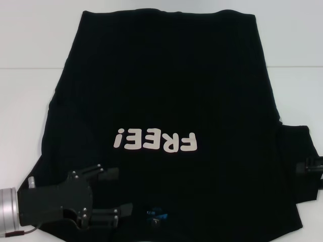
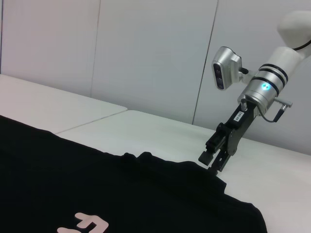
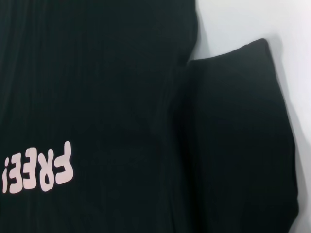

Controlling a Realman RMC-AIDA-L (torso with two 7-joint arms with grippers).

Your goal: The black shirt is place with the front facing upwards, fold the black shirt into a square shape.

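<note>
The black shirt (image 1: 166,91) lies spread flat, front up, on the white table (image 1: 30,45), its collar end toward the robot and its hem at the far edge; the white block print "FREE!" (image 1: 154,140) crosses the chest and reads upside down in the head view; a small blue neck label (image 1: 155,214) sits at the collar, its text too small to read; the same print appears in full in the right wrist view (image 3: 39,167) and only as a fragment in the left wrist view. The left gripper (image 1: 121,191) lies low over the shirt's near left shoulder area, its forearm coming in from the left edge, fingers (image 1: 108,174) spread apart and pointing toward the collar with nothing between them. The right gripper (image 2: 213,162) is angled steeply down from a raised arm at the shirt's right sleeve (image 1: 298,166), its tips touching the sleeve's edge where the cloth bunches slightly; they are open and do not pinch the fabric; in the head view only a part of it shows at the right edge.
</note>
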